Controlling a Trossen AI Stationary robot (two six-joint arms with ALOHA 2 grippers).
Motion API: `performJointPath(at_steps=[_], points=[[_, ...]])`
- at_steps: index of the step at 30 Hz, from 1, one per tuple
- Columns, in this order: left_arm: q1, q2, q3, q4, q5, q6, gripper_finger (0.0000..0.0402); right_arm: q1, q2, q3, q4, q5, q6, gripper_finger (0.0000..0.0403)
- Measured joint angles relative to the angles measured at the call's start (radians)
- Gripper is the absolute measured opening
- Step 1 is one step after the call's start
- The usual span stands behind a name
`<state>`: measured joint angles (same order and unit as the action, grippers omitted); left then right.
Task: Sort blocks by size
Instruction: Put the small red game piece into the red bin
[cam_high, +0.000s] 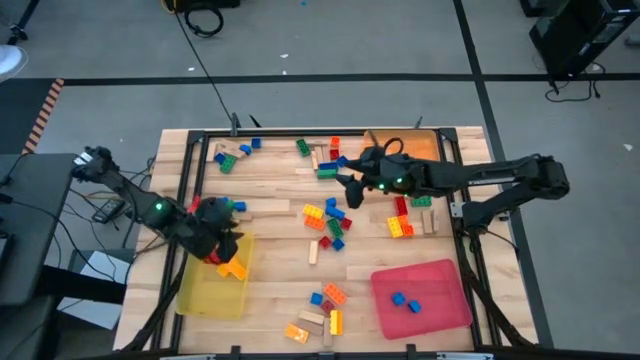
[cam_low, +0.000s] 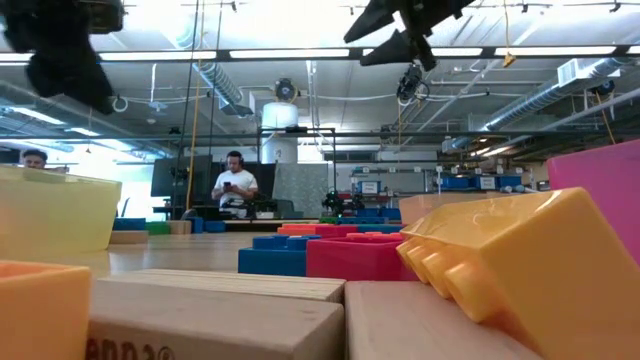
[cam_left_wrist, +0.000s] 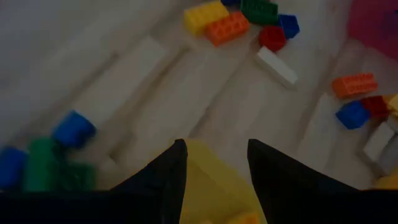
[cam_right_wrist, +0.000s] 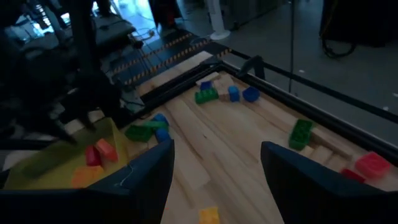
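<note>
- Nearest the low camera you had plain tan wooden blocks (cam_low: 230, 300) lying flat, with a yellow studded brick (cam_low: 520, 260) tipped against one of them, and red and blue bricks just behind.
- Those sat at the table's near edge, beside the red tray (cam_high: 440, 270), which held only two small blue bricks (cam_high: 405, 301); judging by that, small pieces went there.
- Your left gripper (cam_high: 222, 245) hung above the yellow tray (cam_high: 205, 295) at the near left. Its fingers (cam_left_wrist: 161, 180) stood apart with nothing between them, and the tray's yellow showed through the gap.
- Red and orange bricks (cam_high: 228, 266) lay in that tray under the gripper, so you probably kept it there as the drop point for one size.
- Most of the blocks lay loose mid-table: a mixed cluster of yellow, orange, red, blue and green bricks (cam_high: 328, 222), plus pale wooden bars.
- Your right gripper (cam_high: 350, 185) was raised over the far middle of the table, its fingers (cam_right_wrist: 143, 180) also spread and empty, seemingly between picks.
- Farthest off, green and blue bricks (cam_high: 232, 155) sat by the far rail, and the orange tray (cam_high: 420, 145) lay in the far right corner.
- Sorting looked barely begun, with far more blocks on the wood than in the trays.
</note>
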<state>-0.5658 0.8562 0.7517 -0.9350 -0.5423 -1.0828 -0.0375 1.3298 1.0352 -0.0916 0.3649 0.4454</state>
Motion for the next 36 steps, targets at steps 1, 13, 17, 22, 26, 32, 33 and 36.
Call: performJointPath(at_steps=[1, 13, 17, 22, 26, 32, 33, 36], points=[[0.02, -0.017, 0.0, 0.0, 0.0, 0.047, 0.0177, 0.006, 0.016, 0.009, -0.008, 0.0, -0.001, 0.0254], [0.299, -0.209, 0.0, 0.024, 0.084, 0.565, 0.0177, 0.054, 0.237, 0.357, -0.45, 0.062, 0.073, 0.0254], [0.4, -0.211, 0.0, 0.124, 0.181, 0.73, 0.0177, 0.042, 0.311, 0.474, -0.627, 0.061, 0.144, 0.0252], [0.534, -0.202, 0.0, 0.228, 0.256, 0.885, 0.0177, 0.008, 0.356, 0.556, -0.753, 0.052, 0.26, 0.0245], [0.64, -0.201, 0.0, 0.254, 0.311, 0.968, 0.0177, -0.039, 0.372, 0.571, -0.755, -0.028, 0.274, 0.0243], [0.768, -0.196, -0.003, 0.313, 0.413, 1.032, 0.0177, -0.149, 0.406, 0.573, -0.72, -0.156, 0.215, 0.0243], [0.783, -0.194, -0.004, 0.319, 0.416, 1.033, 0.0177, -0.168, 0.414, 0.573, -0.709, -0.182, 0.207, 0.0243], [0.816, -0.177, -0.005, 0.33, 0.418, 1.032, 0.0177, -0.223, 0.445, 0.573, -0.686, -0.235, 0.185, 0.0243]])
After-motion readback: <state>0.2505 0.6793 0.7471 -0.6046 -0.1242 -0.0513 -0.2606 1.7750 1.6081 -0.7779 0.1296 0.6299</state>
